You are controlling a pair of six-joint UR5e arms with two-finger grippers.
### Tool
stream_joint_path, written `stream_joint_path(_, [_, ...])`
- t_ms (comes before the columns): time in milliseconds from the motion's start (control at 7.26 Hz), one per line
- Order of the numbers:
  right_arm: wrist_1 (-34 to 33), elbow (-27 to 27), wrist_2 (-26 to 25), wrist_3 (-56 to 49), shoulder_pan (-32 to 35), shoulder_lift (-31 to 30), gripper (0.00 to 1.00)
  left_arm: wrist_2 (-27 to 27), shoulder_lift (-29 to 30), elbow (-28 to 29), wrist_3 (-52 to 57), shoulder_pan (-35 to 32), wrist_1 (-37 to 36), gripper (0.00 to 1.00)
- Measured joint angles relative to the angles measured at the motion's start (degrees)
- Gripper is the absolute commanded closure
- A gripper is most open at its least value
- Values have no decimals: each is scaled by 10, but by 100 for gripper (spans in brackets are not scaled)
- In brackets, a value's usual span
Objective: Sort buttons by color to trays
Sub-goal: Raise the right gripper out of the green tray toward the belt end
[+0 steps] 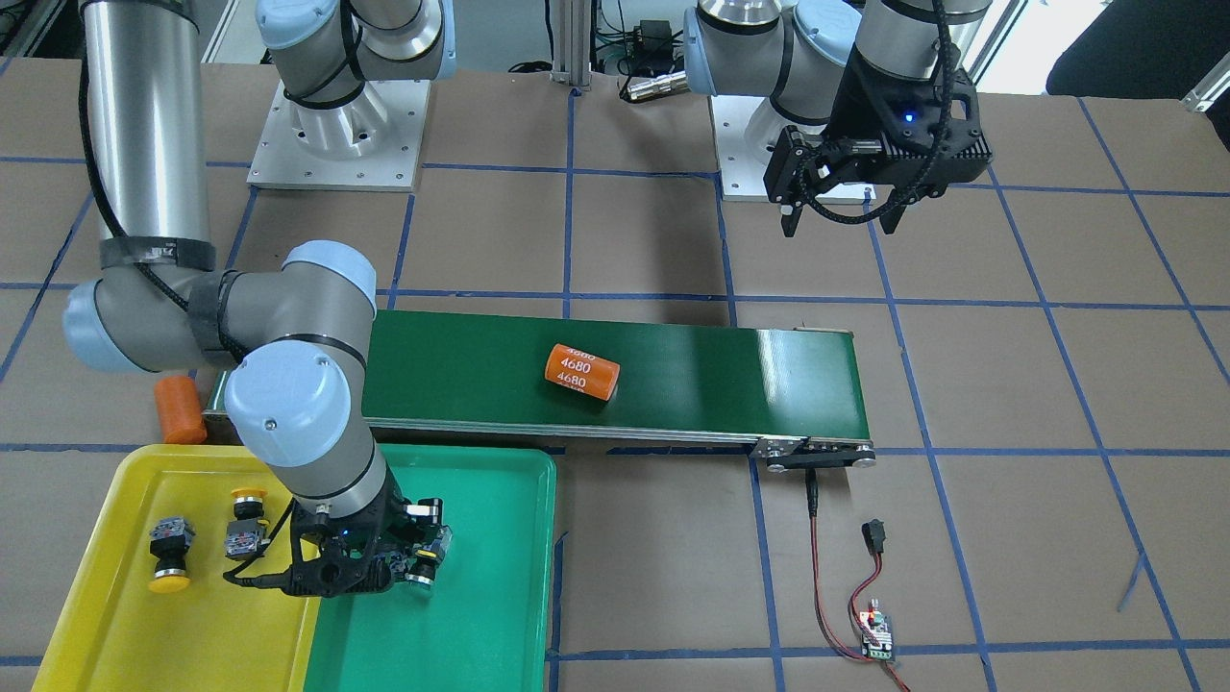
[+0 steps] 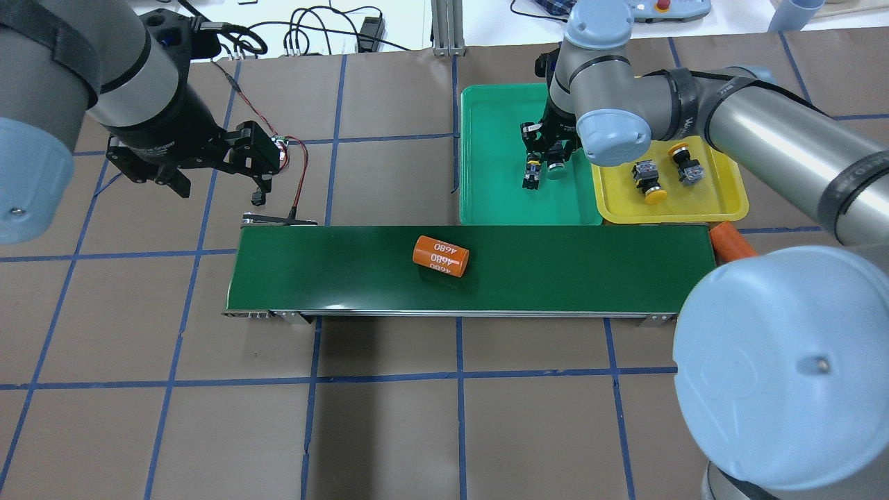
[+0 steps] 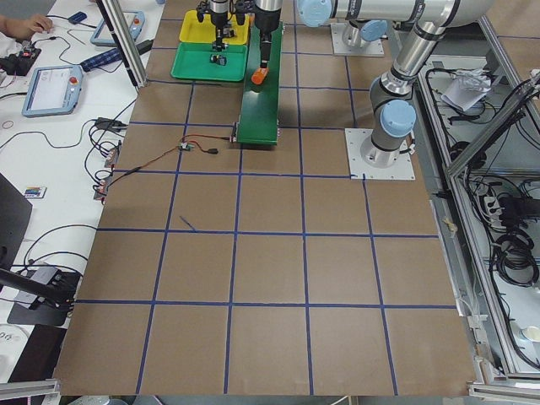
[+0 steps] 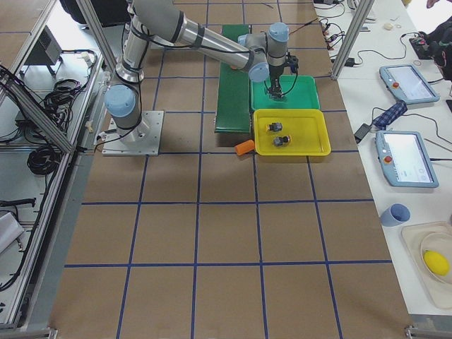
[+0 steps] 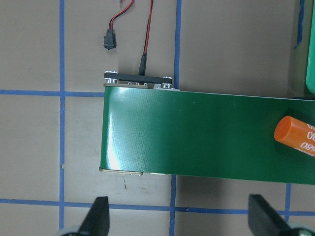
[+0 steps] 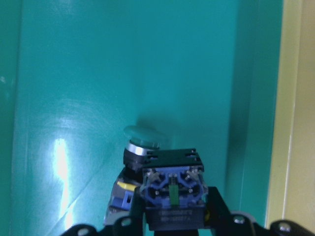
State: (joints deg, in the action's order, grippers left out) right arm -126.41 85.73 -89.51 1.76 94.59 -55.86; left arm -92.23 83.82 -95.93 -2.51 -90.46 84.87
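One mushroom-capped green button (image 6: 170,184) clamped in right gripper (image 6: 172,219) over glossy tray (image 6: 74,73); left gripper (image 5: 178,206) wide, empty.

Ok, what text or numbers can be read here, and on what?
"4680", in repeated rows on the orange cylinder lying on the green belt.
Print on the button, on its contact block: too small to read.
The second orange cylinder beside the belt: no text shows.

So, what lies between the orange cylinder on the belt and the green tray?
Nothing: only bare belt separates cylinder and green tray, per overhead view.
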Motion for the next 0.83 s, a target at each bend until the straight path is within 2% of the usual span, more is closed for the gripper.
stream_joint_path(276, [19, -13, -1, -1, -3, 4, 0, 1, -9, 0, 2, -3, 2, 0])
stream_joint_path(413, [51, -15, 0, -1, -3, -18, 0, 1, -11, -3, 3, -5, 6, 0])
stream_joint_path(827, [192, -16, 16, 0, 0, -149, 0, 0, -19, -6, 3, -4, 27, 0])
